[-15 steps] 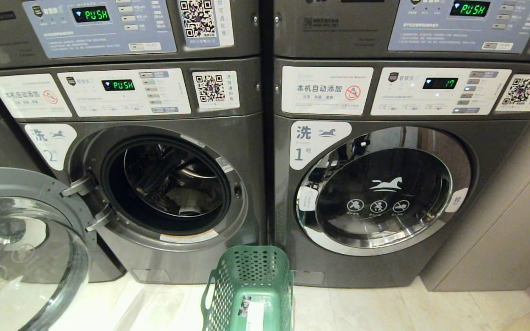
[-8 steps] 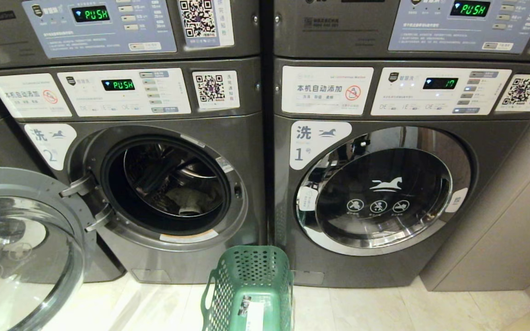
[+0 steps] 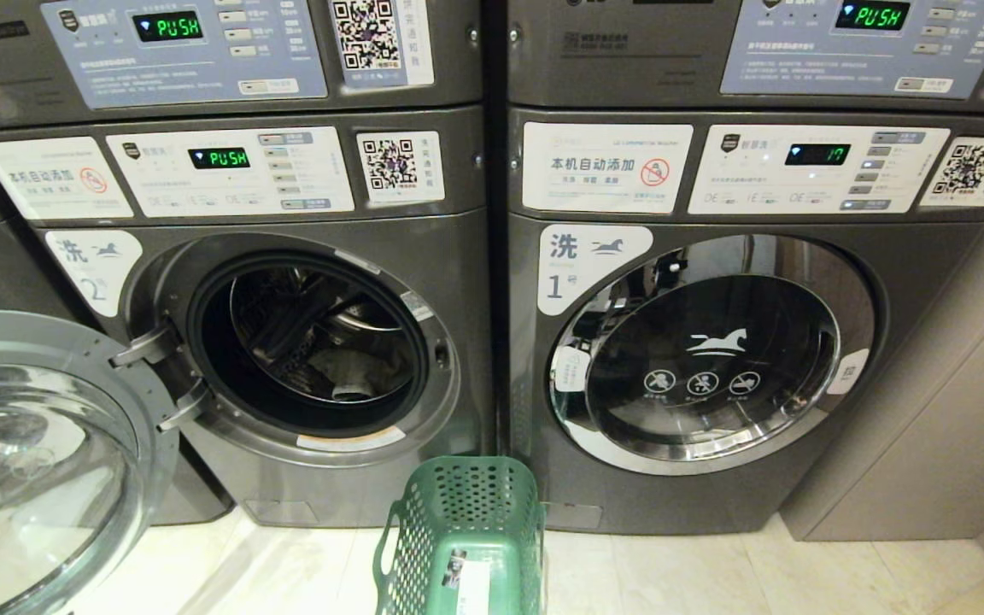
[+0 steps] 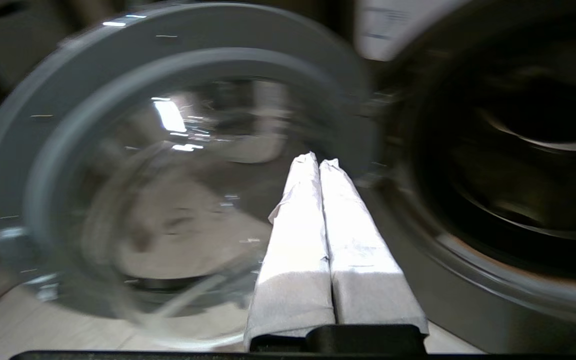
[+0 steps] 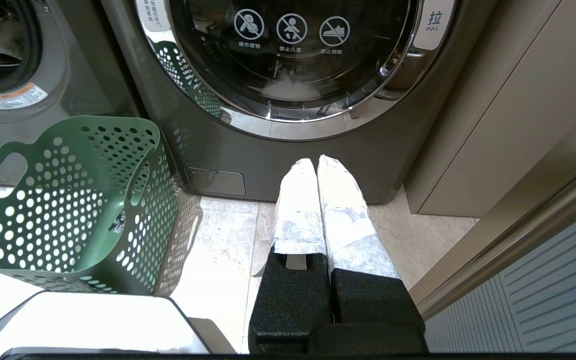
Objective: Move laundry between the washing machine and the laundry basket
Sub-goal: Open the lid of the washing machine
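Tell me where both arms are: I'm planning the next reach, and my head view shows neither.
Observer: The left gripper is shut and empty. It points between the open door and the washing machine.
Operator: And the right?
Observer: The right gripper, also shut and empty, hangs over the floor before the machine marked 1.
Operator: Anything in the laundry basket?
Observer: No cloth in the part of the laundry basket that shows.

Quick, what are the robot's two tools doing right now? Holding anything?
Left tool: closed, holding nothing, by the open washer door.
Right tool: closed, empty, above the floor.
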Motion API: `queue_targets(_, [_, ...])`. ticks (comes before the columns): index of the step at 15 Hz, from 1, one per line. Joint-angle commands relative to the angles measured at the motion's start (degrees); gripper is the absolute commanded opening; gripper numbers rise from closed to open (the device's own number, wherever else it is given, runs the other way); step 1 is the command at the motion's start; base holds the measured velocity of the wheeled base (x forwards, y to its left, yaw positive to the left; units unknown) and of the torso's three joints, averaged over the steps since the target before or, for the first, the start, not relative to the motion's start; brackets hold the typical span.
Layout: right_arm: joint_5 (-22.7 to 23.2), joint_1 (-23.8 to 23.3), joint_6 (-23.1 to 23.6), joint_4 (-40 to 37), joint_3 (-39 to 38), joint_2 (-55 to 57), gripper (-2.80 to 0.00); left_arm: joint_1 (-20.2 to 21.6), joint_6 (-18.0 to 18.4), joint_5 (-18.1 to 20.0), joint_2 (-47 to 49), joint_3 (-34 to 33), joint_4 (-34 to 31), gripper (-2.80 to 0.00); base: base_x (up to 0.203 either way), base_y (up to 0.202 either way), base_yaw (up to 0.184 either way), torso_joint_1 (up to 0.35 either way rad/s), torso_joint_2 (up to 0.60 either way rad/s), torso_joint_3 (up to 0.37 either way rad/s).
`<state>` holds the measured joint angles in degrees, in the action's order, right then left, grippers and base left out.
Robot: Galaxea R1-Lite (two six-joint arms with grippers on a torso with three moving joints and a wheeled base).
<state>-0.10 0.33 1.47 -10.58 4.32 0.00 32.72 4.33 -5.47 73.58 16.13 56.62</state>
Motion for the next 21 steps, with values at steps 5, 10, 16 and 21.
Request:
queue_targets(5, [0.0, 0.0, 0.0, -0.1, 0.0, 0.1, -2.80, -30.3, -2.8, 3.8, -50.0, -13.4, -35.4, -2.80, 0.000, 0.000, 0.000, 0.000, 0.00, 0.000])
queue_targets(10, [0.0, 0.0, -0.1, -0.1, 0.1, 0.1, -2.80, -32.3, -2.8, 7.9, -65.5, -16.2, -52.6, -2.80, 0.000, 0.000, 0.000, 0.000, 0.00, 0.000])
queue_targets(16, [0.0, 0.0, -0.1, -0.1, 0.1, 0.1, -2.80, -32.9, 0.4, 7.8, -73.7, -16.2, -56.3, -2.80, 0.000, 0.000, 0.000, 0.000, 0.00, 0.000])
queue_targets(21, [0.0, 0.0, -0.1, -0.1, 0.1, 0.1, -2.80, -32.9, -2.2, 5.9, -73.7, -16.2, -56.4, -2.80, 0.000, 0.000, 0.000, 0.000, 0.00, 0.000])
